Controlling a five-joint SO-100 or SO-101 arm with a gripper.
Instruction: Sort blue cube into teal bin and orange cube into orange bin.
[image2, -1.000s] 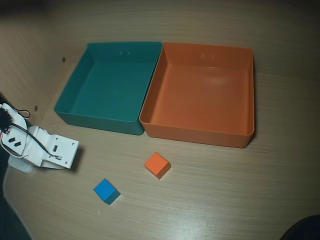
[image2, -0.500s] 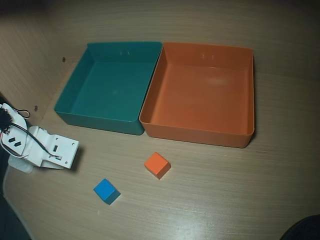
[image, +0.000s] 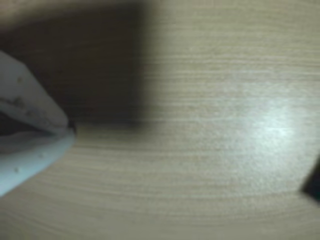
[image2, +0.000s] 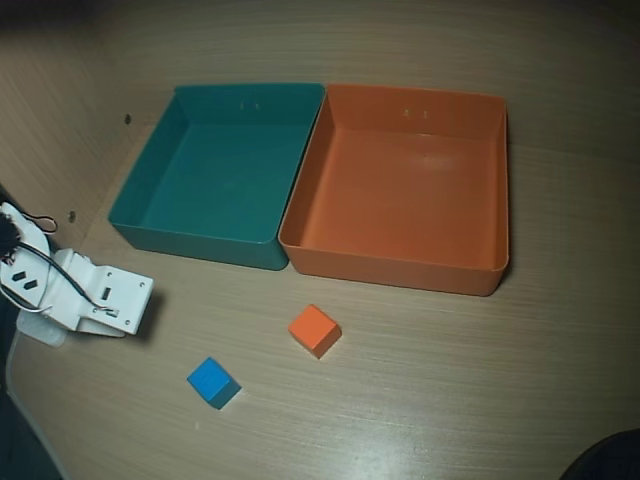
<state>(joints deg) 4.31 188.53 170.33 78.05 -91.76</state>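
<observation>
Nothing sorted yet: blue cube (image2: 213, 382) and orange cube (image2: 315, 330) are found on the tabletop (image2: 450, 380), teal bin (image2: 140, 185) and orange bin (image2: 497, 190) empty, fingers (image: 65, 131) nearly closed, nothing gripped.

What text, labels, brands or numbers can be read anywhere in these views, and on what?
None readable.
Teal bin, orange bin, blue cube, orange cube: plain faces, no print visible.
White arm housing: only dark slots and wires in the overhead view, no lettering that can be made out.
Wrist view: too blurred; only the gripper and the wood table show.
</observation>
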